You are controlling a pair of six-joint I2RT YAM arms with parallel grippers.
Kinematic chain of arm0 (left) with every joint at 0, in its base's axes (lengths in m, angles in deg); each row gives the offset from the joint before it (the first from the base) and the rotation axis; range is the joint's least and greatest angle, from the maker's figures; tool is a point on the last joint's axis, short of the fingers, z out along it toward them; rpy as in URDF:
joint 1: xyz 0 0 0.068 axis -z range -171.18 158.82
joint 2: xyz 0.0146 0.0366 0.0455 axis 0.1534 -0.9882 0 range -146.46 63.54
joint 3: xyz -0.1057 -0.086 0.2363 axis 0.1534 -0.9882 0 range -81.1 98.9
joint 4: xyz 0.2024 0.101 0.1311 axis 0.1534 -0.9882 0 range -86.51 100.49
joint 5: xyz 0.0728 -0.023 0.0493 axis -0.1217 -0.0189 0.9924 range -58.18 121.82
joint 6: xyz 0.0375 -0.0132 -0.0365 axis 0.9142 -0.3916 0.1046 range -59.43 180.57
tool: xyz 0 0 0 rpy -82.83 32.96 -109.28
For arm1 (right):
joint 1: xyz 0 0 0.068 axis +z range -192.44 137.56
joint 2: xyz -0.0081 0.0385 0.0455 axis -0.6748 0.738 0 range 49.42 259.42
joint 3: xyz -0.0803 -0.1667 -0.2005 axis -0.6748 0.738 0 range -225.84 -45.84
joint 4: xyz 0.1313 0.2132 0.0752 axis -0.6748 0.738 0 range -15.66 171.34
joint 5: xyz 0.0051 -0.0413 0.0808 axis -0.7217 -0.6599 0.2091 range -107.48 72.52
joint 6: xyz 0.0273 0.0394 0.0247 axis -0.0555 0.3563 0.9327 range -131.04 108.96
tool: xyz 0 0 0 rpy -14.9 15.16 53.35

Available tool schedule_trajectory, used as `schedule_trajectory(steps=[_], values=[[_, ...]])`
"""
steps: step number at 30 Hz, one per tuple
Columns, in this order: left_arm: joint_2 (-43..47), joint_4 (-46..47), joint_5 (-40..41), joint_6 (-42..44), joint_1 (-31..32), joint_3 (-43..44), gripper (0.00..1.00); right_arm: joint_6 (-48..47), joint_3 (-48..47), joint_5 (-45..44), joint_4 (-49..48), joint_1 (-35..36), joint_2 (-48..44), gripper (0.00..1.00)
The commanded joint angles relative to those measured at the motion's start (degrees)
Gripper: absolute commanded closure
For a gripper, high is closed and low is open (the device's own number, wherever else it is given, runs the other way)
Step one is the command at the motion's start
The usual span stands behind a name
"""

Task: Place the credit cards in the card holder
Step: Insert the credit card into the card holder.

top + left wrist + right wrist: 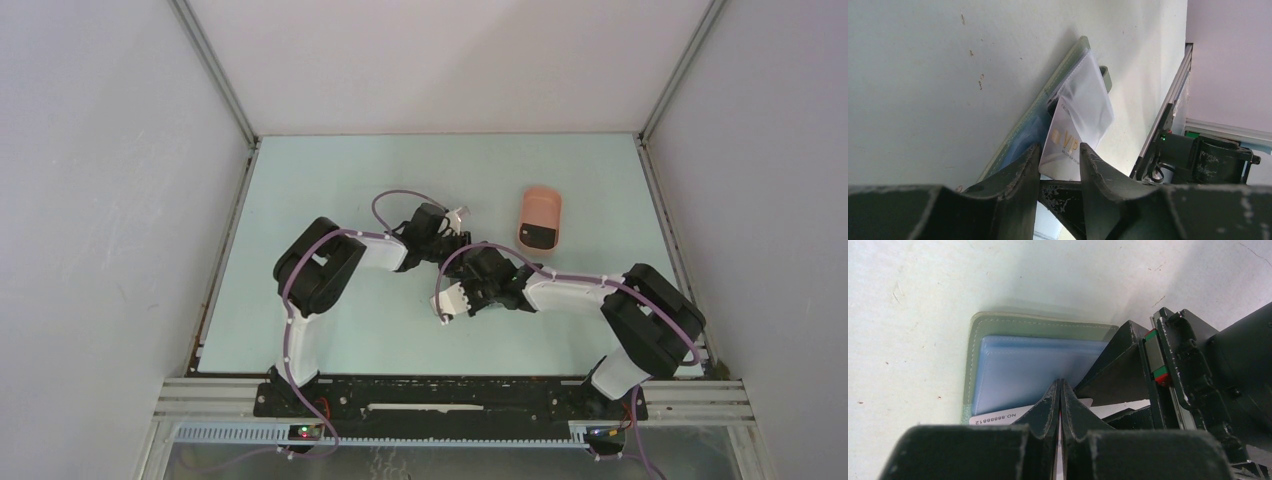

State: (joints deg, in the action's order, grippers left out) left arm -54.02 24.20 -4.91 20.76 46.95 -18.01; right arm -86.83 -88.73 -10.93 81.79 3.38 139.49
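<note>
Left gripper (1059, 150) up close, jaws parted around the silver card (1065, 140), which we see half slid into the card holder (1043, 330) mid-table. Right gripper (1061, 385) is pinched shut, seemingly on its sleeve. At 2 o'clock the black card (540, 236) sits in the pink tray (540, 198), so we reckon that one's left to do.

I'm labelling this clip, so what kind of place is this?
Probably a robotics lab test cell: plain white walls box in a pale green table, and the left arm and right arm are mounted on a metal rail at its near edge.
</note>
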Motion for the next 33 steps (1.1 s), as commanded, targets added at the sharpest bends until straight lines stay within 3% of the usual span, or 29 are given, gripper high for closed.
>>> schedule_trajectory(steps=[1,33], values=[[1.31,-3.73,5.95,3.95,-0.78,-2.24,0.59,-0.06,0.53,-2.17,2.4,-1.39,-1.81,0.92],[1.22,0.23,5.97,2.9,-1.29,-4.19,0.47,0.45,0.57,-2.9,2.42,-1.83,-1.38,0.92]])
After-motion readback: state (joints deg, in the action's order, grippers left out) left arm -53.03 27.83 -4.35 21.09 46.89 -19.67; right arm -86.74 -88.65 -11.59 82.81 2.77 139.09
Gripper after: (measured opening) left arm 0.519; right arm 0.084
